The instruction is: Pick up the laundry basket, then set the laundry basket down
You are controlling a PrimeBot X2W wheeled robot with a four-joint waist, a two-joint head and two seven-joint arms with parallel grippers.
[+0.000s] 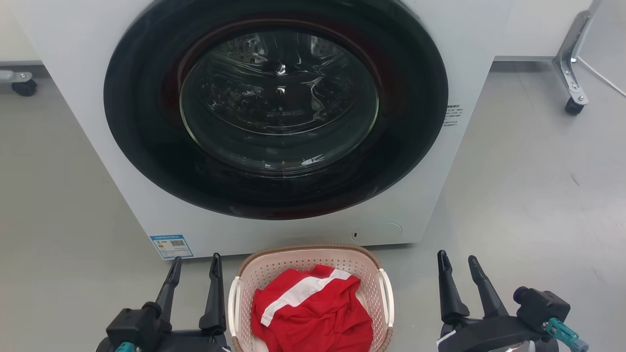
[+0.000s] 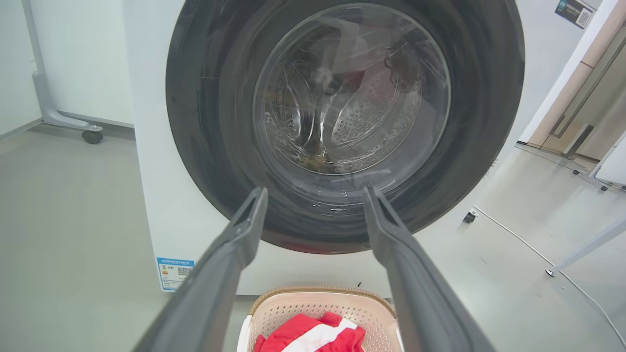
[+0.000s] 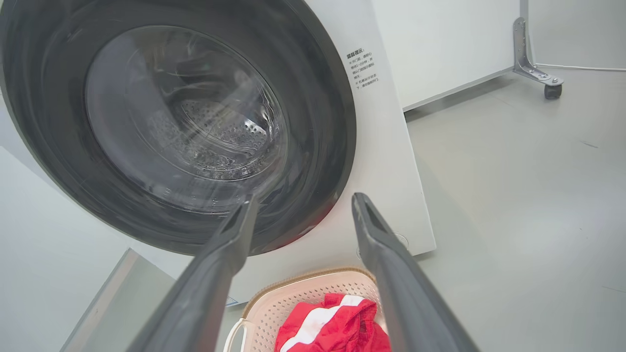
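The basket (image 1: 293,261) is smooth perforated plastic with a woven-look rim. The garment (image 1: 313,313) in it is soft, creased cloth. The washer (image 1: 98,122) has a glossy glass door (image 1: 279,98) in a shiny dark ring and a smooth casing. The floor (image 1: 528,195) looks matt.

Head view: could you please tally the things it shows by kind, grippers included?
Washing machine: 1
Laundry basket: 1
Red and white garment: 1
Grippers: 2 (left gripper, right gripper)
Caster wheels: 2
Total: 7
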